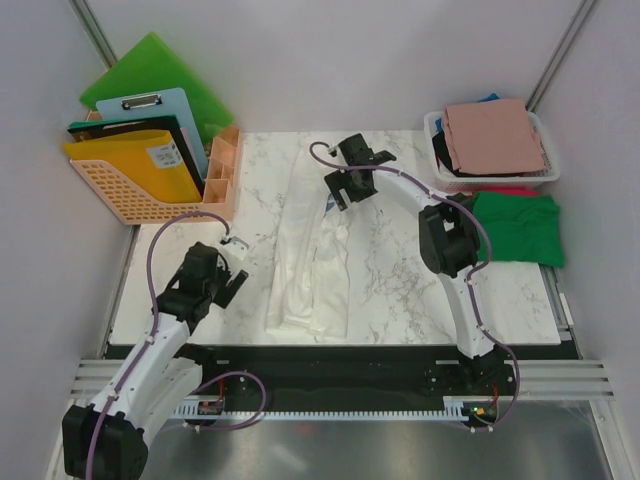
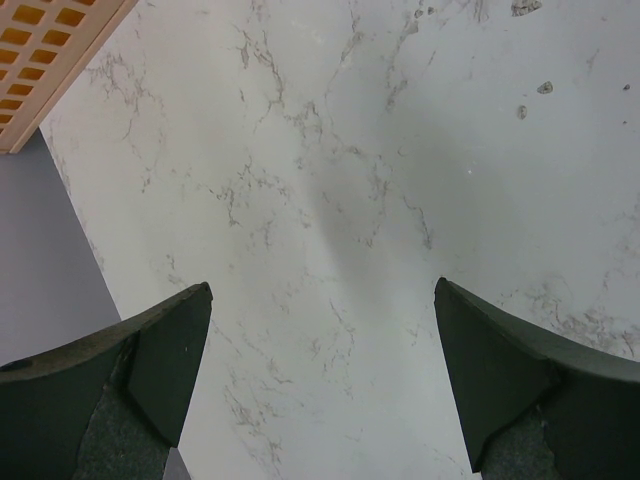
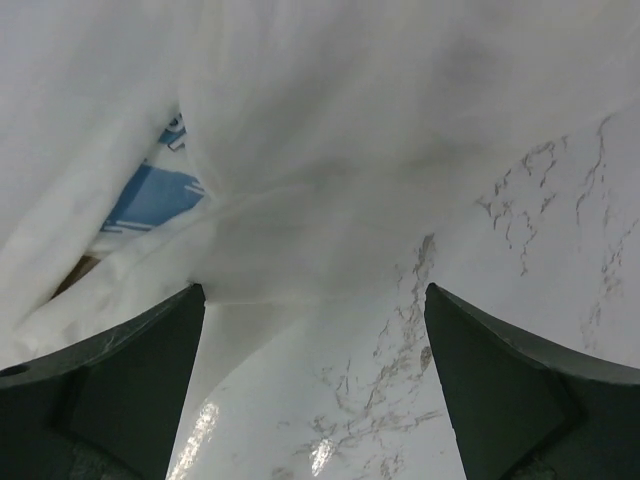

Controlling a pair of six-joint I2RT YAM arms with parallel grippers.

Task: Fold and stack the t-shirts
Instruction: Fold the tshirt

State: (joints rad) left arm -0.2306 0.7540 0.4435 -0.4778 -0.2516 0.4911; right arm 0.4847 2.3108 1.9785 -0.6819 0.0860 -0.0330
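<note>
A cream-white t-shirt lies as a long narrow strip down the middle of the marble table. My right gripper hovers over its far end, open, with nothing between the fingers. In the right wrist view the gripper sits at the edge of the white cloth, whose blue print peeks from a fold. My left gripper is open at the table's left side, apart from the shirt. Only bare marble shows between its fingers. A dusty-pink t-shirt tops the basket pile. A green t-shirt lies at the right.
The white mesh basket stands at the back right, a strip of red cloth in front of it. An orange rack with green boards and clipboards fills the back left; its corner shows in the left wrist view.
</note>
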